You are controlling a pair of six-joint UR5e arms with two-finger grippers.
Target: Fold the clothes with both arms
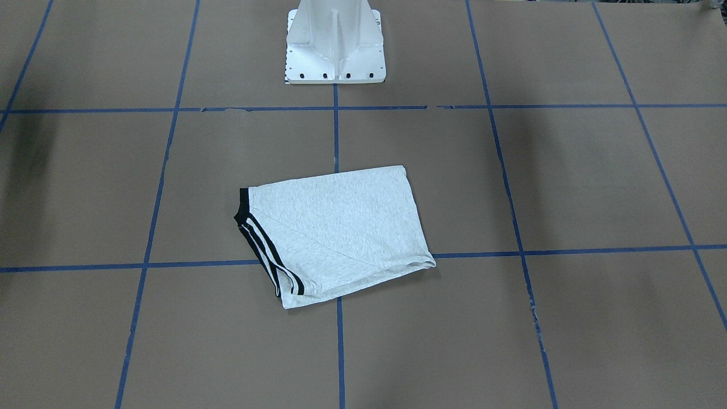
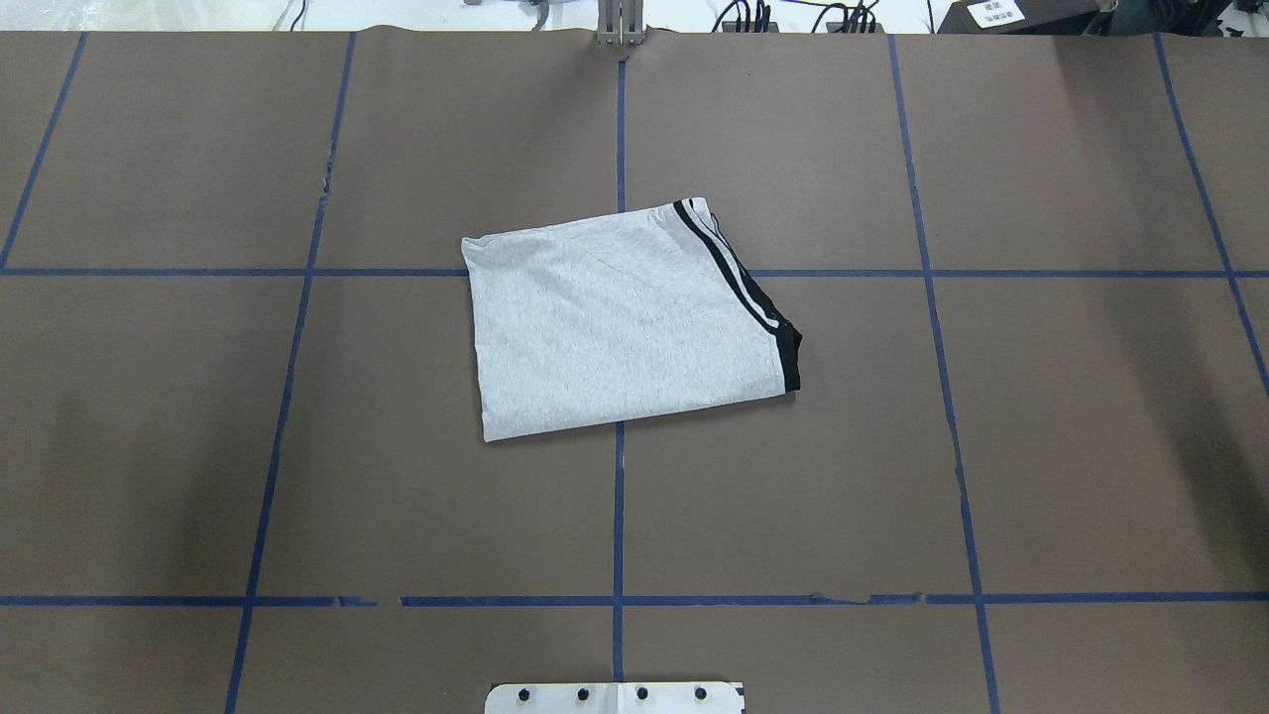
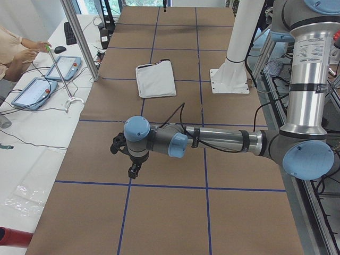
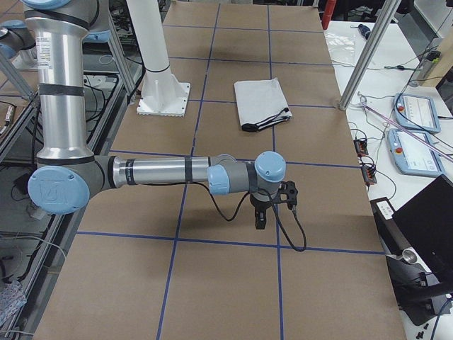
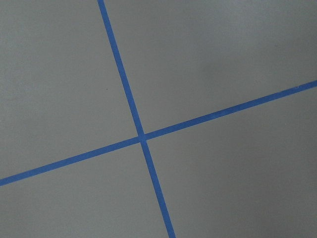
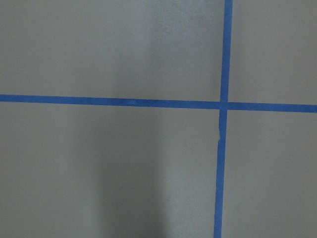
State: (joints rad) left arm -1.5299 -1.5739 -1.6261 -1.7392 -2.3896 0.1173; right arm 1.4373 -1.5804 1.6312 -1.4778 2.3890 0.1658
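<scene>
Sitting mid-table folded into a tidy rectangle with the striped shoulder edge showing, the grey T-shirt (image 2: 625,317) looks basically done to me. The left gripper (image 3: 133,171) and right gripper (image 4: 259,221) hang low over the brown table (image 2: 1041,446) at opposite ends, well apart from the shirt, I'd guess to keep out of the way; open or clenched, can't tell. Blue tape lines (image 2: 619,516) and the white pedestal base (image 1: 335,57) are nearby, neither blocking a reach.
</scene>
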